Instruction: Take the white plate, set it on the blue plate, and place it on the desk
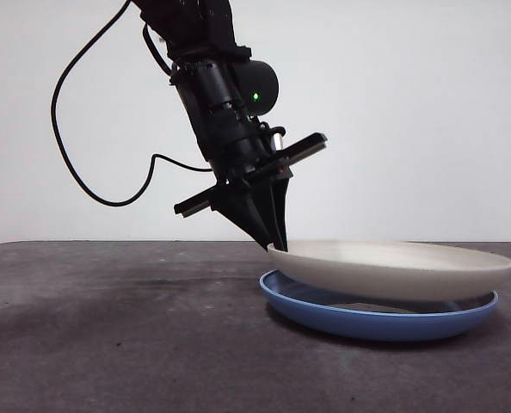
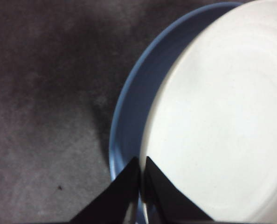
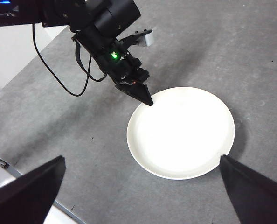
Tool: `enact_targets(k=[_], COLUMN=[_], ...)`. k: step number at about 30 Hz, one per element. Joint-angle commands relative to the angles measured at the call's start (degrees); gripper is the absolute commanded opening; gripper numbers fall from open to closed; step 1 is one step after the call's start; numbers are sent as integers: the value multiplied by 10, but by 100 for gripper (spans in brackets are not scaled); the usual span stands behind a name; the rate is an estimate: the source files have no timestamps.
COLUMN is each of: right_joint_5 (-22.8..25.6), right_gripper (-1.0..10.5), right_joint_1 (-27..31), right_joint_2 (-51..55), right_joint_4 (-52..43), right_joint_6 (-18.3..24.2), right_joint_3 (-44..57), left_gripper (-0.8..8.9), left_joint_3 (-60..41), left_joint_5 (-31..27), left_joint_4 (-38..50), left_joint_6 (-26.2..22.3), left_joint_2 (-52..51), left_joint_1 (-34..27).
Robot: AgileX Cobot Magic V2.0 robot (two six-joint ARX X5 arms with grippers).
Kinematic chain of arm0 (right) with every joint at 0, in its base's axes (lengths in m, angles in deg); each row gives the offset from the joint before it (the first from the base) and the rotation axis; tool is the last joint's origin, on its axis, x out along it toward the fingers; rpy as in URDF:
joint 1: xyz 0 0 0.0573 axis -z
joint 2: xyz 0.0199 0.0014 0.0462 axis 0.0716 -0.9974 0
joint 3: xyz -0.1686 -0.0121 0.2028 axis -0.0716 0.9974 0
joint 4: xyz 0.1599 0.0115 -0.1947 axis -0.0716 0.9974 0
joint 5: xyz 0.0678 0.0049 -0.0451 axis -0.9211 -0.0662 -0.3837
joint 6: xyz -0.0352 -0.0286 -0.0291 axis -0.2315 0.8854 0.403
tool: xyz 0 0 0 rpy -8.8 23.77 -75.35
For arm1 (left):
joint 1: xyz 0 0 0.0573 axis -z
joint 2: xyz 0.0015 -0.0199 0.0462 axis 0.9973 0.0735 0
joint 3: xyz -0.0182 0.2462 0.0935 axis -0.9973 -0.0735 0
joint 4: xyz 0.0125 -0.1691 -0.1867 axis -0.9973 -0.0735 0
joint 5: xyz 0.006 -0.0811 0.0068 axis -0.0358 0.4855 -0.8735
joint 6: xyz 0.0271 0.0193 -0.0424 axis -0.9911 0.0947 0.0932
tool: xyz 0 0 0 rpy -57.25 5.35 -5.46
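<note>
Resting over the blue plate (image 1: 384,325), the white plate (image 1: 393,268) sits slightly tilted, its left rim raised where the left claw (image 1: 275,246) pinches it, jaws closed on the rim. Both plates lie right of centre on the desk (image 1: 109,335). Judgement: the white plate is being set onto the blue one; lower the held edge slowly until the rims nest, keep it centred, release only once settled. The right claw (image 3: 143,186) hangs high above, jaws spread wide, holding nothing.
</note>
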Motion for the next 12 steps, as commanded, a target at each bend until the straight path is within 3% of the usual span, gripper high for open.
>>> enact_targets(k=[1,12], right_joint_5=[-1,-1], right_gripper=[597,597], right_joint_1=[-2,-2], right_joint_2=[-2,-2], right_joint_4=[-4,-5], right_joint_6=[2,2], right_joint_3=[-11,-11], left_gripper=[10,10], left_joint_3=[22,22], left_joint_5=[-6,-12], left_joint_4=[2,5], left_joint_6=[3,-3], left_joint_2=[13,18], left_joint_1=[4,4])
